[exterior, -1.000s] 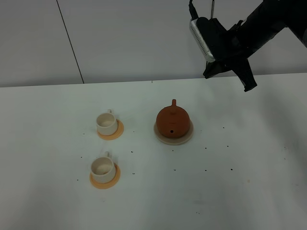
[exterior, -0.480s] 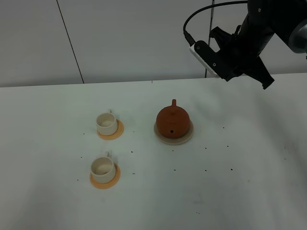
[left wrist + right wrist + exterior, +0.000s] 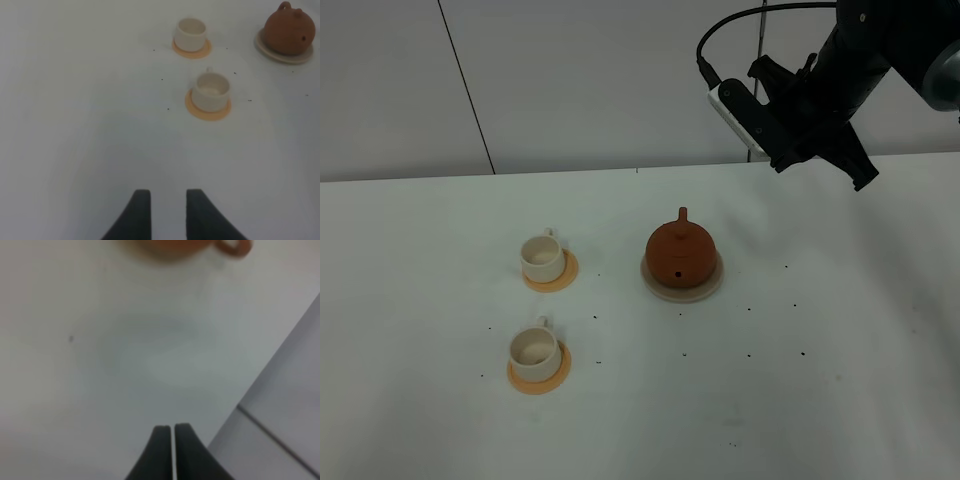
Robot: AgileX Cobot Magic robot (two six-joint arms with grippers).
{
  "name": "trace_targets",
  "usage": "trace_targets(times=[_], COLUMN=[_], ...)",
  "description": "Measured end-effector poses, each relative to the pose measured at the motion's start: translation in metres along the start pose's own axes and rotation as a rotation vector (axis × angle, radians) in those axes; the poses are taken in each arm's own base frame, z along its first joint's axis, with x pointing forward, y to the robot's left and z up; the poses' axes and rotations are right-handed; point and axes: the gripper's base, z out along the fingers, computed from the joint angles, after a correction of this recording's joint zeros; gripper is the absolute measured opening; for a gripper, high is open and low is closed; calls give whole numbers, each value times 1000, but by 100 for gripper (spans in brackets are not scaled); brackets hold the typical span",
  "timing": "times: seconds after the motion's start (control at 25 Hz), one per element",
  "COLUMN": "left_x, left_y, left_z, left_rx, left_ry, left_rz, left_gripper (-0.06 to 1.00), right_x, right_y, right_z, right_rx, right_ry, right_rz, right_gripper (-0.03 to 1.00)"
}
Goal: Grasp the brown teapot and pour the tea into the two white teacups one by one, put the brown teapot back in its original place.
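The brown teapot [image 3: 680,251] sits on its pale beige saucer [image 3: 704,290] at mid-table, handle toward the back; it also shows in the left wrist view [image 3: 289,30] and blurred in the right wrist view [image 3: 175,247]. The two white teacups, far cup [image 3: 542,256] and near cup [image 3: 534,347], stand on orange coasters left of the teapot and show in the left wrist view, far cup [image 3: 190,33] and near cup [image 3: 211,90]. My right gripper [image 3: 855,178] is shut and empty, high above the table's back right; its fingertips [image 3: 167,430] touch. My left gripper [image 3: 164,196] is slightly open and empty, well short of the cups.
The white table [image 3: 840,400] has small dark specks around the teapot. A grey wall [image 3: 600,80] with a dark seam rises behind the table's back edge. The right arm's cable [image 3: 760,12] loops above its wrist.
The right arm swung from above the teapot's back right toward the right, then shifted back slightly left. Teapot and cups have not moved.
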Motion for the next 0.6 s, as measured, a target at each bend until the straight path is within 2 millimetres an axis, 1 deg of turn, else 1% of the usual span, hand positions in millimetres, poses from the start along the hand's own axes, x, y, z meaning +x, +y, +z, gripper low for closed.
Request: trace_targets(times=[0.16,0.28,0.6], left_x=[0,0,0], left_y=[0,0,0], left_z=[0,0,0], left_rx=[0,0,0], left_ry=[0,0,0], left_rz=[0,-1,-1], left_gripper=[24,24,24], right_x=[-6,-6,-6], right_y=[-3,-3,-3], right_z=[0,0,-1], right_rx=[32,33,25], right_ry=[-62,-69,-67], right_rz=[28,75,297], right_gripper=[0,0,0])
